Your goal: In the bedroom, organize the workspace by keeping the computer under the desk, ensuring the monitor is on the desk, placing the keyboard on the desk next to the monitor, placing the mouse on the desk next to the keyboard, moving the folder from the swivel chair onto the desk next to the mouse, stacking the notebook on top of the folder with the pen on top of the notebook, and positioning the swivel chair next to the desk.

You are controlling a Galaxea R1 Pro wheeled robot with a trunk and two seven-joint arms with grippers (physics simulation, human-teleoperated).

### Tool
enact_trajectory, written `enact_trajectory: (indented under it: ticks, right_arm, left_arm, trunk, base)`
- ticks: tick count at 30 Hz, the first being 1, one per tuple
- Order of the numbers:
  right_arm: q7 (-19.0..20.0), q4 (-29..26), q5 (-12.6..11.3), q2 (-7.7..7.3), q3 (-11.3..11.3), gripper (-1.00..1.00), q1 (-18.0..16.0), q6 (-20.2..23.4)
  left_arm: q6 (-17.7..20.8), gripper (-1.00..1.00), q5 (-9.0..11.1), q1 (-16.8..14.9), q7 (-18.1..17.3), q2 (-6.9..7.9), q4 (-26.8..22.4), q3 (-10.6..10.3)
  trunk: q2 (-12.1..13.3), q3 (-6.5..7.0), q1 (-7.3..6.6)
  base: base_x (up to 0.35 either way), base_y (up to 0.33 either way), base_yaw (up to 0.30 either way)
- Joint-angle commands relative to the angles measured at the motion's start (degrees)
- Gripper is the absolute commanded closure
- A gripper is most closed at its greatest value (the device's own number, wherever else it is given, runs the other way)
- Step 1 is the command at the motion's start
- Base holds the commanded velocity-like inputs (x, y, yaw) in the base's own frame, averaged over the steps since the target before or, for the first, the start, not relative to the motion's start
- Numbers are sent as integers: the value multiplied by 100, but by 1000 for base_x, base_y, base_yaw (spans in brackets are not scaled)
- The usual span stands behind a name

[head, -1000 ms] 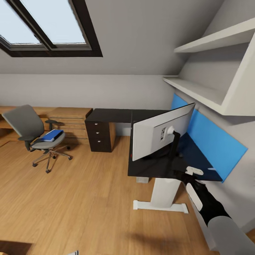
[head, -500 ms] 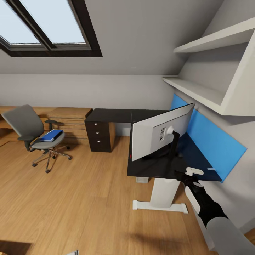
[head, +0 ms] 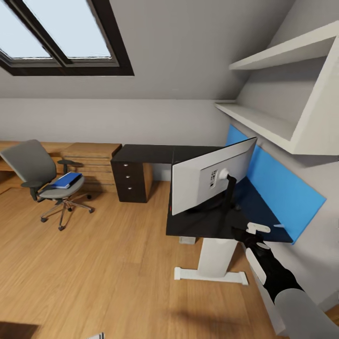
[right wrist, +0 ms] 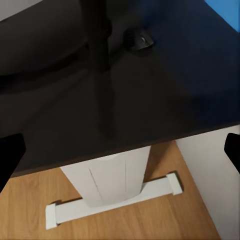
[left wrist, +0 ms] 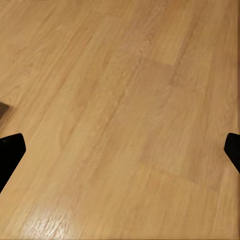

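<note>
On desk [head: 141,152], monitor [head: 195,184], no legible labels

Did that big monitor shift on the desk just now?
No. The monitor sits the same against the desk's edge; the whole picture slid left together, so the camera turned.

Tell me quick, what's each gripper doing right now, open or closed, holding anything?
Left gripper: open, empty, over the floor.
Right gripper: open, empty, by the desk edge.
</note>
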Motion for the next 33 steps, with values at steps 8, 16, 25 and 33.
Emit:
enact_trajectory:
  ticks: [8, 16, 25, 33]
  right_arm:
    - [-25, 78, -29, -2, 15, -100, -3, -26]
    - [-25, 343, 67, -1, 100, -100, -3, -523]
    - [-25, 1385, 423, -2, 442, -100, -7, -1523]
    - [33, 1551, 406, -2, 439, -100, -12, -1588]
  left_arm:
    - [-214, -100, 27, -4, 19, -3, 1, -30]
    - [-250, -100, 25, -4, 19, 0, 1, -30]
    - [-265, -100, 28, -4, 19, -1, -7, -32]
    - [-515, -100, 25, -4, -1, -10, -16, -39]
  trunk:
    - [-12, -12, 4]
    - [-12, -12, 4]
    - [-12, -12, 4]
    - [-12, -12, 4]
  base:
    - [25, -33, 0]
    - [148, -117, 0]
    - [125, -27, 0]
    - [51, -7, 0]
